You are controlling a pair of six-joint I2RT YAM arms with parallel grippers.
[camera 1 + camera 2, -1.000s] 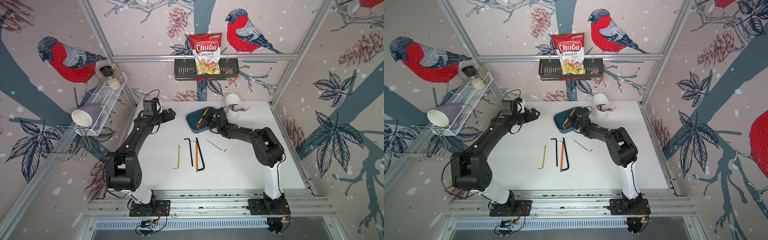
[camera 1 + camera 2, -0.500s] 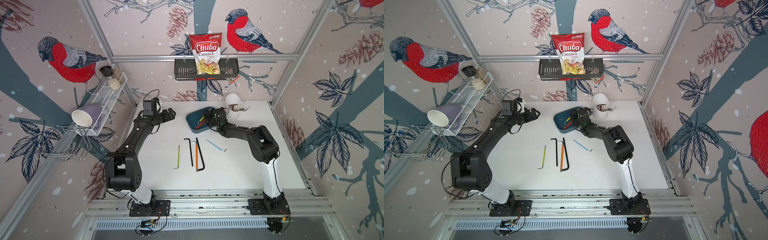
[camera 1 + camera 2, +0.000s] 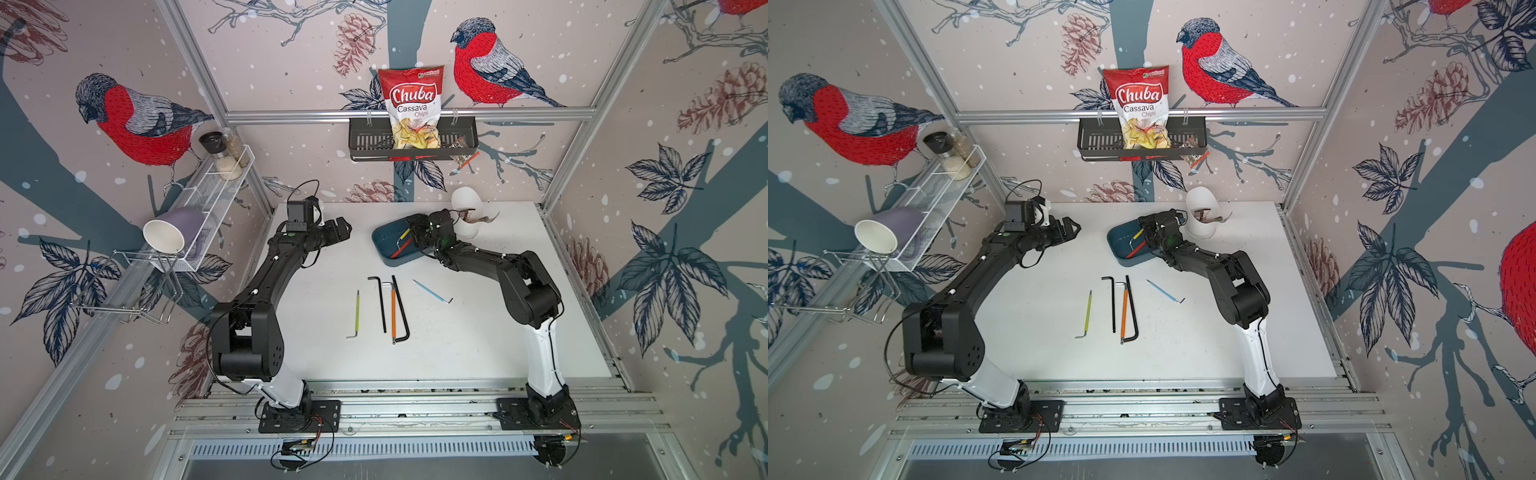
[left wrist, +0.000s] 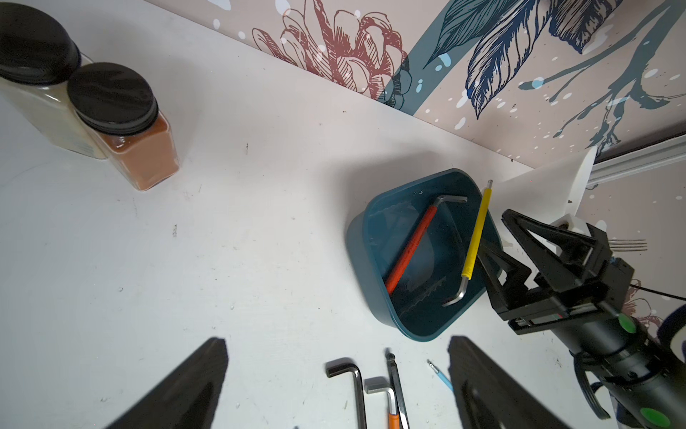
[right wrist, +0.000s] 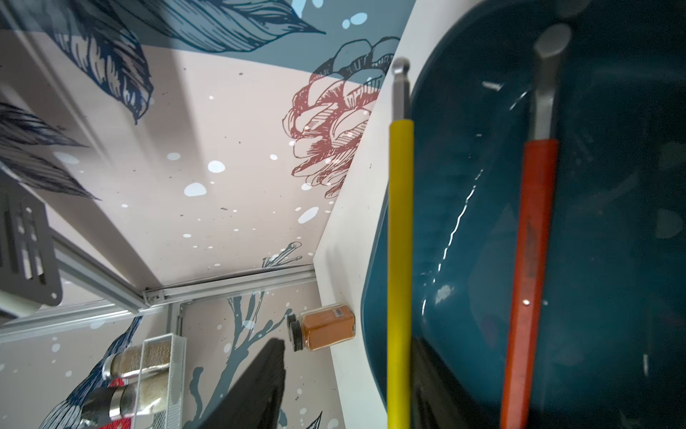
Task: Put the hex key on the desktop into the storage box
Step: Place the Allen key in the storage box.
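Observation:
The teal storage box (image 3: 380, 245) (image 3: 1115, 243) (image 4: 356, 237) sits at the back middle of the white desktop (image 3: 478, 340). Inside it lie a red hex key (image 4: 410, 249) (image 5: 531, 260) and a yellow hex key (image 3: 402, 235) (image 4: 476, 234) (image 5: 400, 241), whose long end leans over the rim. My right gripper (image 3: 415, 237) (image 4: 493, 229) is open at the box's right edge, with the yellow key beside one finger and not clamped. Green (image 3: 356, 313), black (image 3: 381, 305), orange (image 3: 393, 311), large black (image 3: 401, 309) and blue (image 3: 432, 291) hex keys lie mid-table. My left gripper (image 3: 343, 230) (image 4: 336, 343) hangs open and empty.
A white cup (image 3: 465, 208) lies tipped just behind the right gripper. Two spice jars (image 4: 137, 148) stand at the back left of the table. A black wall basket (image 3: 415, 143) with a chips bag hangs on the back wall, and a wire shelf (image 3: 216, 195) with a mug on the left wall.
My right gripper has gone from shut to open over the storage box, and the yellow hex key now rests in the box. The left arm has not moved.

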